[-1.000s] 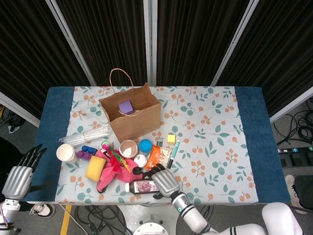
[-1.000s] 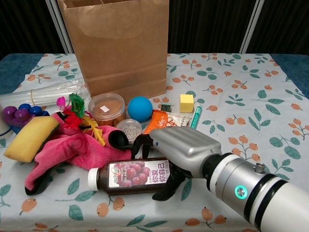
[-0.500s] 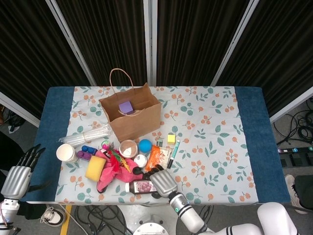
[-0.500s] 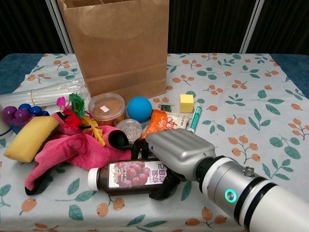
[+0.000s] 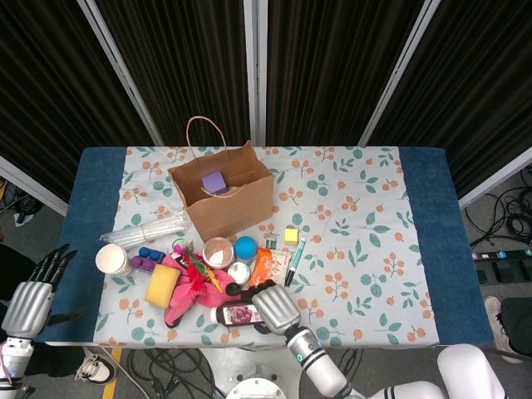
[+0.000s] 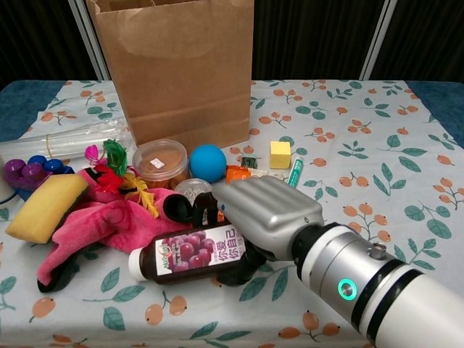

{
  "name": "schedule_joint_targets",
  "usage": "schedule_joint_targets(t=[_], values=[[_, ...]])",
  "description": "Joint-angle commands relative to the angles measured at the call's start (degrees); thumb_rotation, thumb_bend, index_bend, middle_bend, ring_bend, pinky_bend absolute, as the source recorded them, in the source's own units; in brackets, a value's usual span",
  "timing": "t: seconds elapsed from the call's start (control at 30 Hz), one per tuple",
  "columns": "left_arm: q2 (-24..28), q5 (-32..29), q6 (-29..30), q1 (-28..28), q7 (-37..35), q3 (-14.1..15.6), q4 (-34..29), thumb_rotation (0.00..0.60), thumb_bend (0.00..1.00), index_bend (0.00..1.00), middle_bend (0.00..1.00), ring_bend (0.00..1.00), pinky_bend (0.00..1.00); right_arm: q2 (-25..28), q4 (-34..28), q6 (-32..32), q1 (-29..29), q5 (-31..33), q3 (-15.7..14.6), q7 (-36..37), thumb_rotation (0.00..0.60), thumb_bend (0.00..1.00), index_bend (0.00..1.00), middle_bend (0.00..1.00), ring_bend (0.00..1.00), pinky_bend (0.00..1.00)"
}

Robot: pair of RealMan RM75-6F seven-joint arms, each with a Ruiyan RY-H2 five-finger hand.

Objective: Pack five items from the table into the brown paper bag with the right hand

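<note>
Right hand (image 6: 264, 210) clamped round juice bottle (image 6: 190, 251), apparently just clear of bench (image 6: 377, 174). Pick-up step; next: carry over brown paper bag (image 5: 223, 193), release. Left hand (image 5: 32, 295) idle, fingers apart.

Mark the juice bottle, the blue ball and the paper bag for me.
juice bottle (image 6: 194, 251), chest view, on its grape label.
blue ball (image 6: 208, 162), chest view, on its front face.
paper bag (image 5: 231, 204), head view, on its front wall.

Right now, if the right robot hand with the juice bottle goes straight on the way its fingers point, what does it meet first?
Probably the pink cloth: the right robot hand points left along the juice bottle, whose cap end nears the cloth. Depth is unclear.
</note>
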Motion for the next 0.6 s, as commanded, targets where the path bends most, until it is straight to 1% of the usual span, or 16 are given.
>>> schedule_joint_targets(t=[0.03, 0.23, 0.4, 0.6], values=[[0.01, 0.09, 0.02, -0.04, 0.15, 0.00, -0.15, 0.600, 0.05, 0.11, 0.10, 0.06, 0.16, 1.98, -2.83, 1.56, -0.46, -1.93, 0.43, 0.12, 0.600, 0.26, 0.50, 0.48, 0.34, 0.29], [0.65, 0.07, 0.26, -0.21, 0.14, -0.34, -0.80, 0.600, 0.05, 0.11, 0.10, 0.06, 0.16, 5.67, -6.60, 3.60, -0.93, -3.98, 1.79, -0.34, 0.600, 0.29, 0.53, 0.51, 0.37, 0.34], [0.39, 0.02, -0.19, -0.03, -0.11, 0.08, -0.53, 0.600, 0.05, 0.11, 0.10, 0.06, 0.16, 7.51, -7.47, 3.64, -1.26, -3.10, 2.61, 0.05, 0.600, 0.31, 0.58, 0.54, 0.40, 0.39], [0.12, 0.31, -0.21, -0.24, 0.53, 0.02, -1.00, 0.600, 0.05, 0.11, 0.10, 0.06, 0.16, 8.50, -7.98, 3.69, -1.38, -4.37, 2.71, 0.93, 0.600, 0.32, 0.59, 0.54, 0.41, 0.39]])
